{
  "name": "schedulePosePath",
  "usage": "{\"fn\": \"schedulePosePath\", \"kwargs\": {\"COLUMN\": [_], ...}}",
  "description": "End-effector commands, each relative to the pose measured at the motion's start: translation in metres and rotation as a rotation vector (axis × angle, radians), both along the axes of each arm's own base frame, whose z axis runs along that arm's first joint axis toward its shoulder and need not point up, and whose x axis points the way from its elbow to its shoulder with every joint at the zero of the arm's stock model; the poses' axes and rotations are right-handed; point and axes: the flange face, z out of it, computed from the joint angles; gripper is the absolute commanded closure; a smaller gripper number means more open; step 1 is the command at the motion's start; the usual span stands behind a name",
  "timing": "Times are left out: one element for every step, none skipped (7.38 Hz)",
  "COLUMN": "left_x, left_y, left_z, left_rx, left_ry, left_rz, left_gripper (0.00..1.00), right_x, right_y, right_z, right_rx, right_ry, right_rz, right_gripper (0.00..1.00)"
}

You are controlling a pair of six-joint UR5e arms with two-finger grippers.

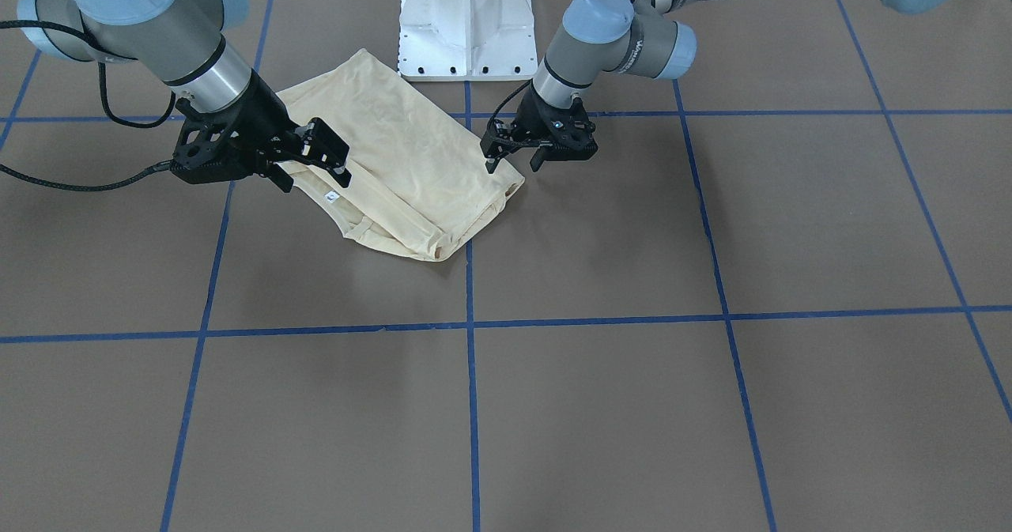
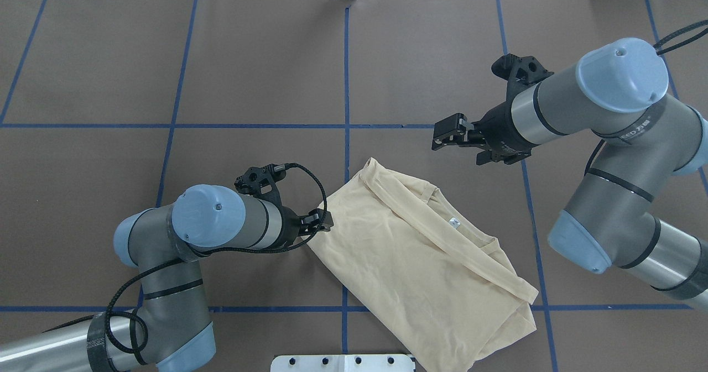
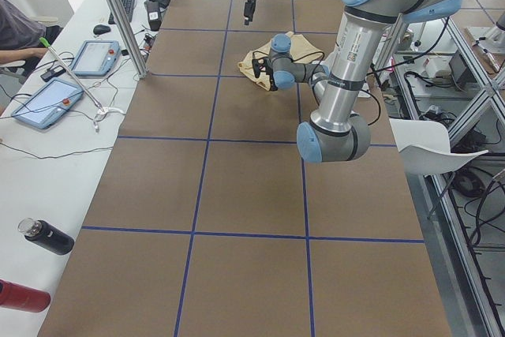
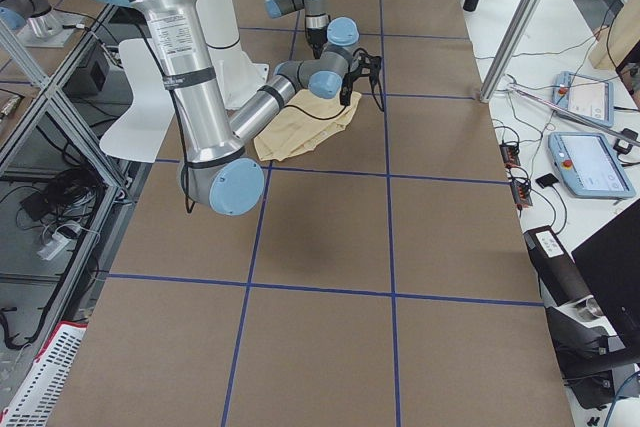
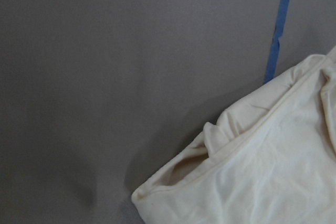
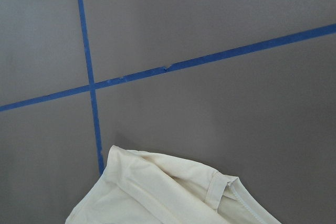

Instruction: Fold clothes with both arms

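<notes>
The pale cream-yellow shirt (image 1: 403, 160) lies folded flat on the brown table, near the robot's base, plain side up, with its white neck label (image 1: 332, 196) showing. It also shows in the overhead view (image 2: 420, 261). My left gripper (image 1: 514, 164) is open and empty, with its fingers pointing down just over the shirt's corner; in the overhead view (image 2: 323, 223) it sits at the shirt's left edge. My right gripper (image 1: 312, 176) is open and empty, raised over the collar edge. The wrist views show only shirt corners (image 5: 262, 171) (image 6: 157, 192) and table.
The white pedestal base (image 1: 466, 18) stands right behind the shirt. Blue tape lines (image 1: 472, 374) grid the table. Tablets (image 3: 47, 104) and bottles (image 3: 46, 236) lie on a bench across the table from the robot. A pendant (image 4: 598, 162) lies on the same bench.
</notes>
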Motion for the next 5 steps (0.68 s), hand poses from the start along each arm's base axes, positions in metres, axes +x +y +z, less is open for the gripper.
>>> {"fn": "schedulePosePath", "kwargs": {"left_x": [0.0008, 0.0010, -0.0009, -0.0011, 0.0002], "left_y": [-0.0014, -0.0025, -0.0071, -0.0081, -0.0097], "left_z": [0.0010, 0.0022, 0.0034, 0.0039, 0.0071], "left_rx": [0.005, 0.015, 0.022, 0.023, 0.019], "left_ry": [-0.003, -0.006, -0.008, -0.009, -0.014], "left_rz": [0.001, 0.005, 0.001, 0.000, -0.002], "left_gripper": [0.11, 0.11, 0.11, 0.12, 0.14], "right_x": [-0.0003, -0.0006, -0.0006, -0.0003, 0.0000], "right_y": [-0.0002, -0.0005, -0.0005, -0.0003, -0.0011], "right_z": [0.0008, 0.0015, 0.0015, 0.0008, 0.0015], "right_rx": [-0.001, -0.002, -0.002, -0.001, -0.002], "right_ry": [0.001, 0.002, 0.002, 0.001, 0.002], "right_rz": [0.000, 0.000, 0.000, 0.000, 0.002], "right_gripper": [0.00, 0.00, 0.00, 0.00, 0.00]}}
